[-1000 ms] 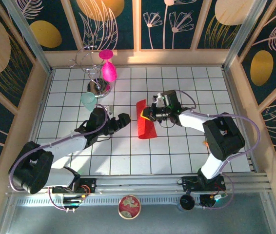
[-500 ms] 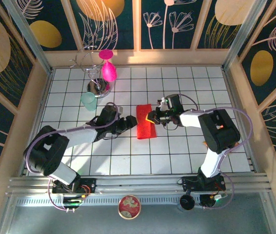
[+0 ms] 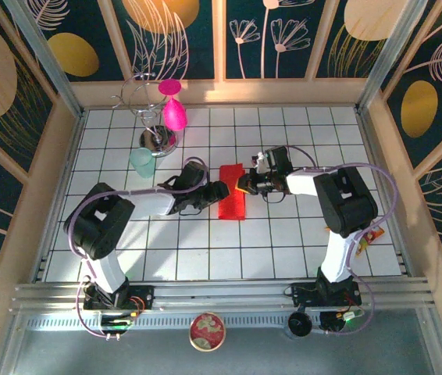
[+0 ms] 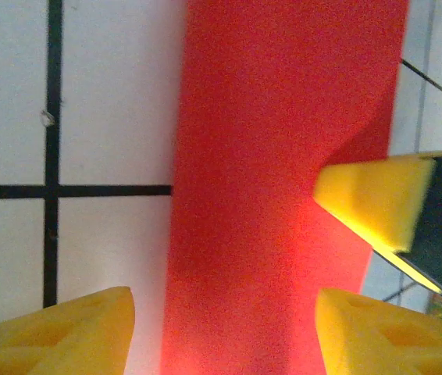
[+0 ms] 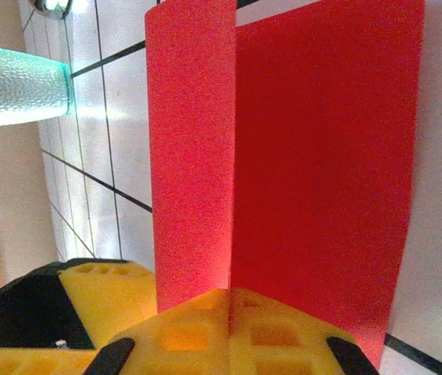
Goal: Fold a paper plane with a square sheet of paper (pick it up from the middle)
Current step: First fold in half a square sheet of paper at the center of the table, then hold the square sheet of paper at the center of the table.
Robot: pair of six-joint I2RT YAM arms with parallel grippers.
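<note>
The red paper sheet (image 3: 232,205) lies on the white grid-tiled table (image 3: 299,258). From overhead it is to the right of the teal cup (image 3: 142,162) and slightly nearer the arm bases than the cup is. It is folded into a long narrow strip (in the right wrist view one flap stands up from the crease while the other lies flat on the tiles).

The right gripper (image 3: 242,187) is at the side of the strip farther from the cup. Its yellow pads (image 5: 205,336) are pressed together on the paper where the crease meets them, pinching it.

The left gripper (image 3: 221,191) reaches in from the cup's side to the strip's nearer edge, with its jaws spread. In its own wrist view, one yellow fingertip (image 4: 65,332) sits over bare tile on one side of the strip. The other overlaps the strip's opposite edge, and the red paper runs between them. One fingertip of the right gripper pokes into that view as well.

Beyond the cup, toward the back wall, a magenta goblet (image 3: 175,115) sits against a wire stand (image 3: 157,141) with a shiny base.
</note>
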